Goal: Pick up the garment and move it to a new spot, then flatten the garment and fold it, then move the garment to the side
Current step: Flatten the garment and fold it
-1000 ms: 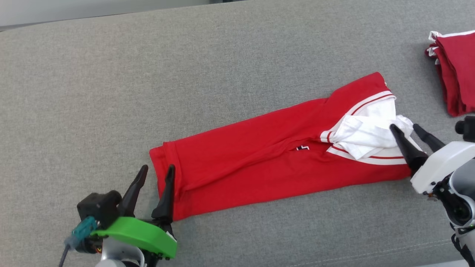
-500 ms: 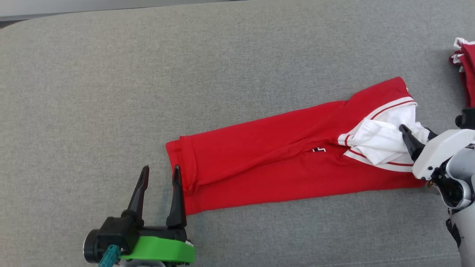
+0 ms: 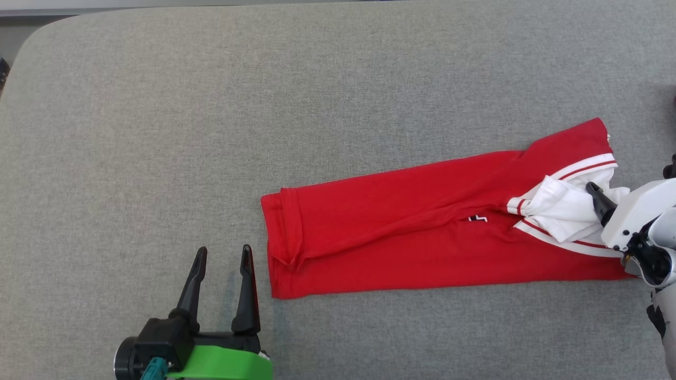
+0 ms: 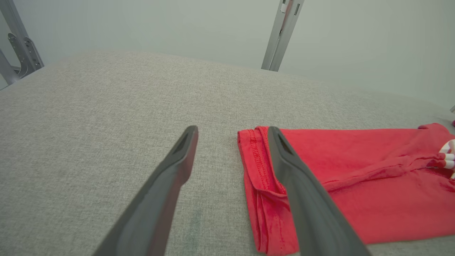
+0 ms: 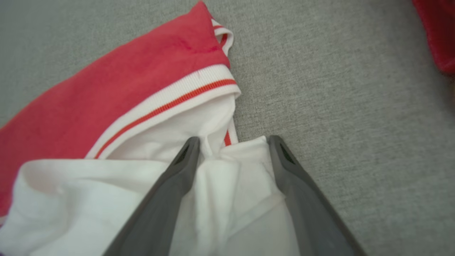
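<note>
Examiner: Where did the garment [image 3: 412,232] lie at the time of inspection?

Inspector: Flat on the grey padded surface [image 3: 211,105], right of centre in the head view. It was a long red piece, folded narrow and lying at a slight slant. Its stitched hem [image 3: 280,227] faced the robot's left. At the opposite end, white inner fabric [image 3: 560,211] was bunched up, bordered by striped trim [image 3: 583,165], white with a thin red line. A small white mark [image 3: 477,218] showed near the middle fold.

Examiner: And the left gripper?

Inspector: The left gripper [image 3: 223,249] had its two fingers well parted, with nothing between them but bare surface. It sat just beside the lower corner of the hem. The nearer finger was close to the cloth edge; I could not tell whether it touched.

Examiner: The right gripper?

Inspector: The right gripper [image 5: 233,139] was at the white end, fingers spread wide. In its wrist view the white inner fabric lay between and under the fingers, loose and not pinched. Whether the fingers rested on it could not be determined.

Examiner: Anything else noted?

Inspector: A second red cloth [image 5: 439,35] at the top right corner of the right wrist view, apart from the garment. A metal post [image 4: 280,35] stood beyond the surface in the left wrist view.
</note>
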